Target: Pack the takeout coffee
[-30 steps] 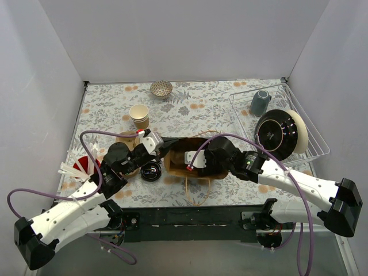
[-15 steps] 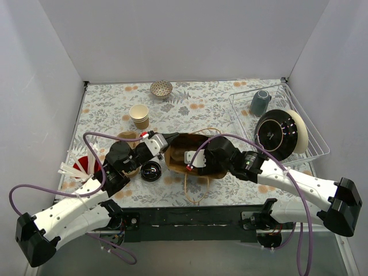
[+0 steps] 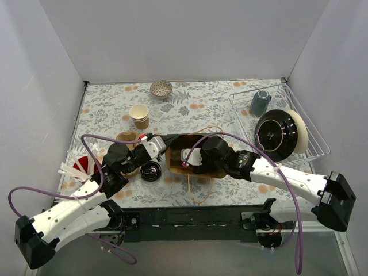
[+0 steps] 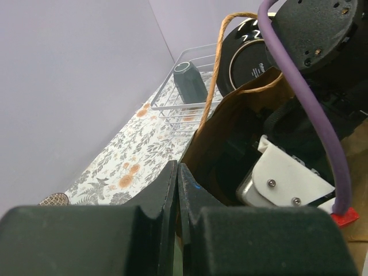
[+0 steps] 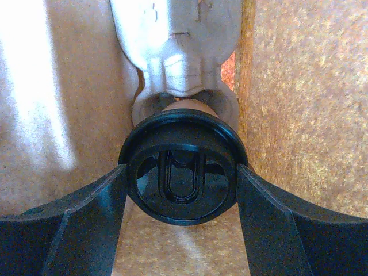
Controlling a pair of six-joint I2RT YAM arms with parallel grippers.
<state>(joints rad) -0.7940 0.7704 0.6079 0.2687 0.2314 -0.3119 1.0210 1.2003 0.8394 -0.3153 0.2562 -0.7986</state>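
Right gripper [image 5: 181,184] reaches into the one brown paper bag [image 3: 175,156], its fingers [image 5: 69,227] clasping the single takeout coffee [image 5: 183,175] by the black sip lid, deep between the bag's walls. Left gripper [image 4: 177,184] is pressed together, pinching the bag's rim. One wire rack [image 3: 305,146] holds one black plate [image 3: 276,132] and one grey-blue mug [image 3: 260,101]. One stack of paper cups [image 3: 139,115] and one patterned bowl [image 3: 161,88] stand apart. No writing is legible.
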